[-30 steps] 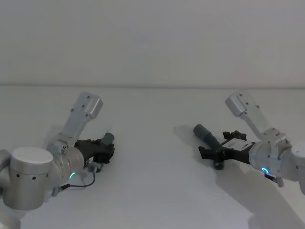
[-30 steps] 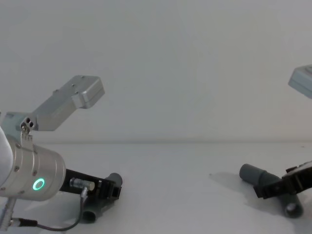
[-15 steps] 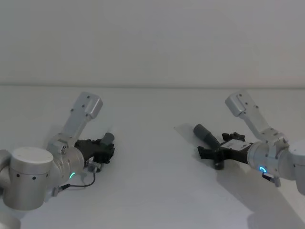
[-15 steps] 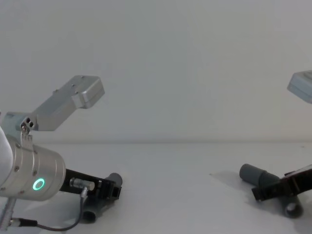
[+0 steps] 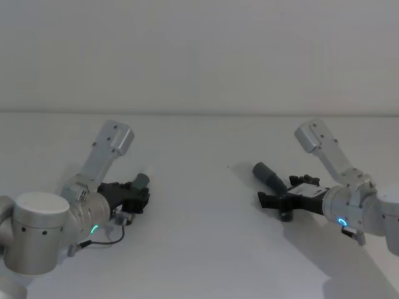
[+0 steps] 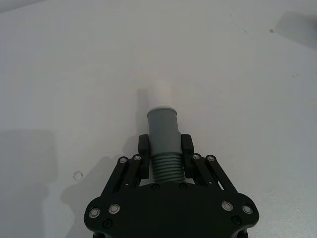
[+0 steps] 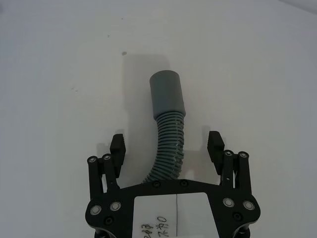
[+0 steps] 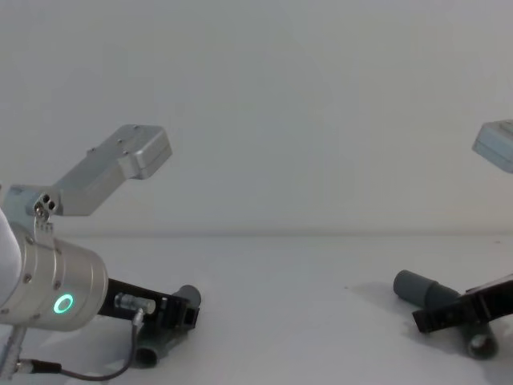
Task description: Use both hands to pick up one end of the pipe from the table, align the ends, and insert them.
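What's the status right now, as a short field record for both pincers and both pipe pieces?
Left pincer: shut on the ribbed middle of the white-tipped piece
Right pincer: open, jaws either side of the plain-cuff piece, not touching
Pieces: far apart, ends not joined
Table: white, both arms low over it

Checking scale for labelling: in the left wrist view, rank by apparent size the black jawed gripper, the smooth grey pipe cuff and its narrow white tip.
Largest: black jawed left gripper, though nearness inflates it.
Then the smooth grey cuff.
Smallest: narrow white tip.
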Robot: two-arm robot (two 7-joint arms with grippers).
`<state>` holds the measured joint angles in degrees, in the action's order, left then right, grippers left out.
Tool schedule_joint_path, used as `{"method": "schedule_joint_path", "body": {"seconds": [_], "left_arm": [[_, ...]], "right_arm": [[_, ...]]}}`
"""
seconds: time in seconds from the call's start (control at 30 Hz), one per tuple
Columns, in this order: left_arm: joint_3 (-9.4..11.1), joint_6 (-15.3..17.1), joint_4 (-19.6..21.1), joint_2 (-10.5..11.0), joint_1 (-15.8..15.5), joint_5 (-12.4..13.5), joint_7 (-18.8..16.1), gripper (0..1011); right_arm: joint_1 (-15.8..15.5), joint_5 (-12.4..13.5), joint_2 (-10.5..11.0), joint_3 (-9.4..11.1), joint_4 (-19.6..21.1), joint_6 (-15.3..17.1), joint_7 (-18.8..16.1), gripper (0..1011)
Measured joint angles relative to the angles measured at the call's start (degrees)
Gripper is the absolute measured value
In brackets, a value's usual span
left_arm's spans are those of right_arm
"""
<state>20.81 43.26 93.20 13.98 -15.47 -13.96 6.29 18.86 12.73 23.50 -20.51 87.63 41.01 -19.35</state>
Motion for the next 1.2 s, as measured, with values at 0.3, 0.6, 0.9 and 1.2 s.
{"method": "schedule_joint_path", "body": {"seconds": [0.3, 0.6, 0.9, 1.2], "left_arm": [[0.00, 0.00, -0.04, 0.00, 0.00, 0.00, -0.01, 368], [0.00, 0.01, -0.05, 0.00, 0.00, 0.00, 0.01, 368], [0.00, 0.02, -0.04, 0.00, 0.00, 0.00, 0.01, 368], [0.00, 0.02, -0.02, 0.00, 0.00, 0.00, 0.01, 368]], "right_arm": [[-0.14, 0.02, -0.26, 0.09, -0.01, 0.21, -0.21, 826], [-0.19, -0.01, -0.34, 0.15, -0.03, 0.35, -0.22, 762], [-0.21, -0.02, -0.39, 0.19, -0.08, 0.44, -0.23, 710], [-0.23, -0.04, -0.42, 0.19, -0.11, 0.48, -0.23, 653]]}}
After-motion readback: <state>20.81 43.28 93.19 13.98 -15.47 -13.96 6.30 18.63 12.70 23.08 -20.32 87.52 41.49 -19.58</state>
